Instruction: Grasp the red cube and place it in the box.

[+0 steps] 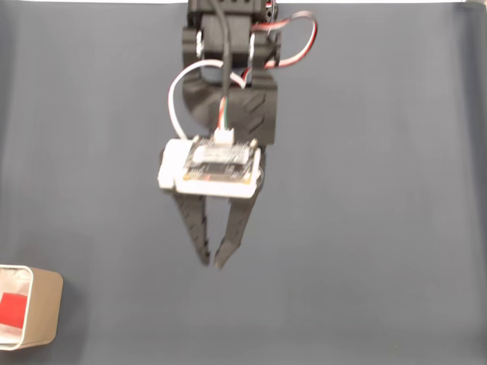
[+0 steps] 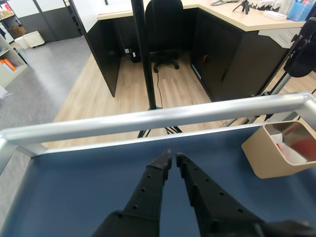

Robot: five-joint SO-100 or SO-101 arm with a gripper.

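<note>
Risk, as I judge it: the red cube (image 1: 11,309) lies inside the box (image 1: 47,308), at the lower left in the fixed view; any sweep towards that side could knock the box. The pincer (image 1: 212,262) is nearly closed, tips just apart, holding and touching nothing.

The tabletop (image 1: 365,228) wears a matt, smooth dark blue-grey covering. In the wrist view a brushed, faintly shiny metal rail (image 2: 158,118) runs along its far edge. The gripper (image 2: 173,159) is matt black plastic with dimpled fingers (image 2: 148,185). The box (image 2: 266,155) at the right edge looks like smooth beige plastic, its inside glossy white. The red cube (image 1: 11,308) shows plain, flat faces.
</note>
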